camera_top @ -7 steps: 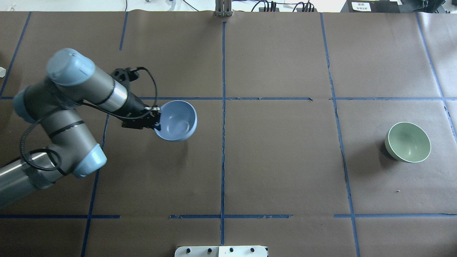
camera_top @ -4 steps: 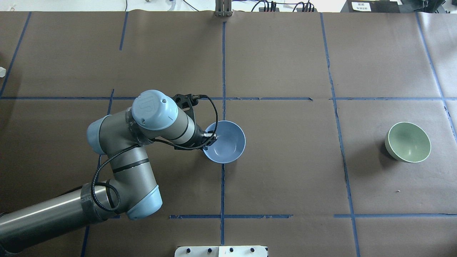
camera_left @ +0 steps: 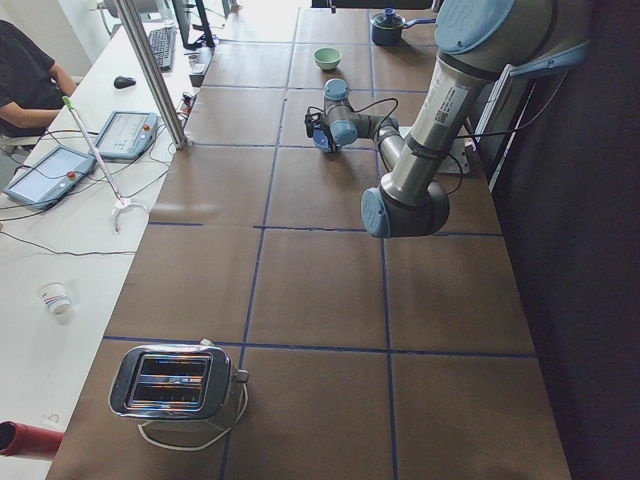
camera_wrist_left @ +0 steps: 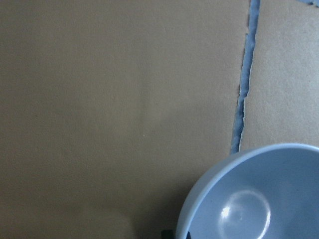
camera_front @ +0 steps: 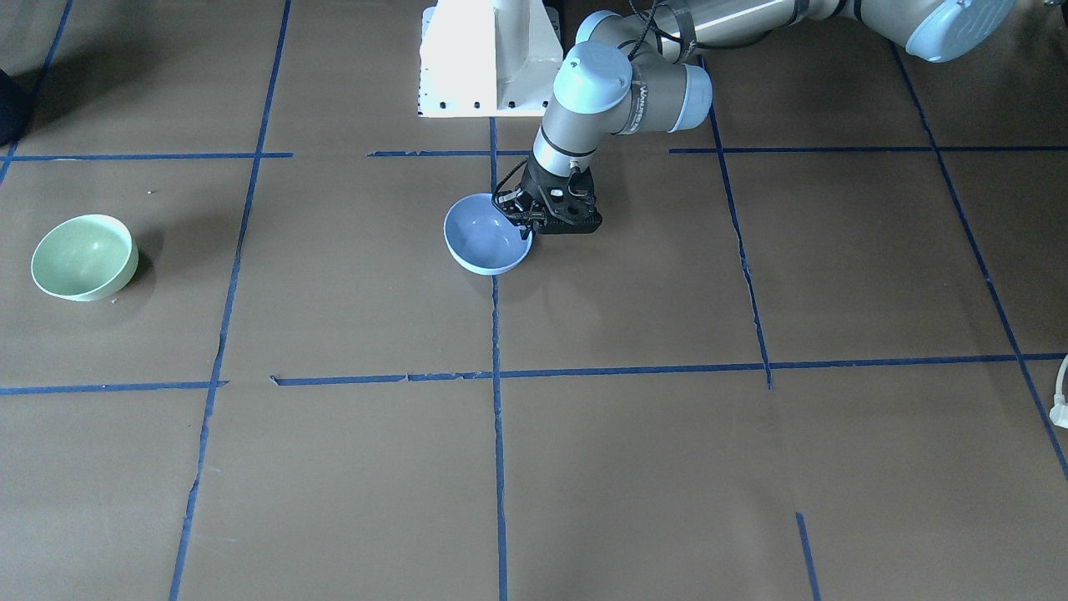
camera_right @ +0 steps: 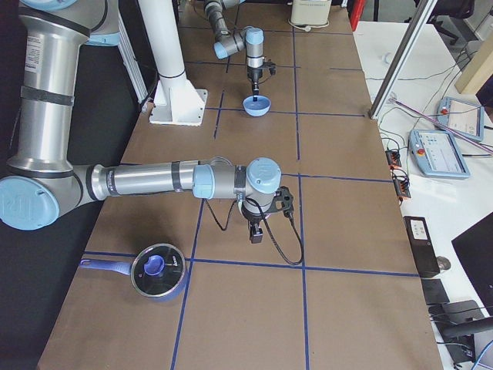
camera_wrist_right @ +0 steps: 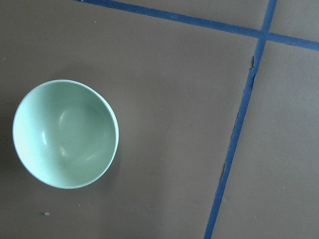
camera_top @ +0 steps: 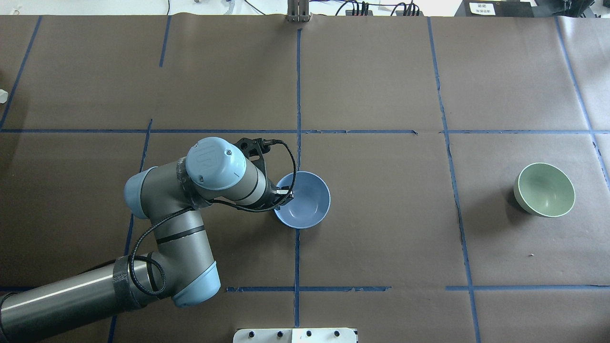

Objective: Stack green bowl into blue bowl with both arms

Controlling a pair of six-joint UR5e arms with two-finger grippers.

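The left gripper (camera_top: pixel 285 194) was clamped on the rim of the blue bowl (camera_top: pixel 305 202) at the bowl's 9 o'clock in the overhead view. It held the bowl mouth-up over the centre tape line (camera_top: pixel 297 257) of the brown table (camera_top: pixel 381 228). The green bowl (camera_top: pixel 544 189) sat upright and ungripped, well apart toward 3 o'clock, while the right gripper (camera_right: pixel 256 231) showed only in the right-side view, pointing down, and its opening could not be told.
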